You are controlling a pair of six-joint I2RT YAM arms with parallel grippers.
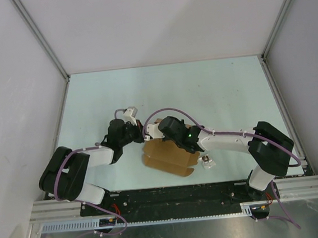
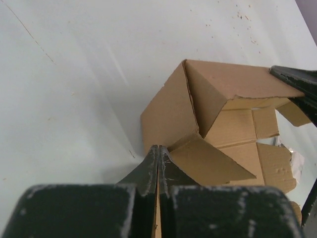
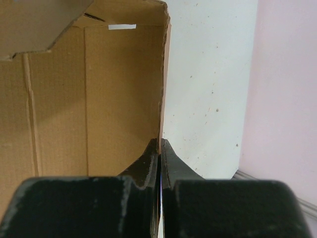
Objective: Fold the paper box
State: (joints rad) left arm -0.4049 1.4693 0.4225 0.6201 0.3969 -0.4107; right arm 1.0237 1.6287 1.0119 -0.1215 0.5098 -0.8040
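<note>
Half-folded paper box [image 1: 171, 160] sits near-centre on table [image 1: 229, 89], btwn both arms, w/ L gripper [image 2: 158, 151] pinched shut on its far-left flap edge and R gripper [image 3: 159, 146] clamped shut on a raised wall edge.

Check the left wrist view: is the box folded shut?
No: the box stands open, its flaps splayed apart and its inner panels in plain view.
</note>
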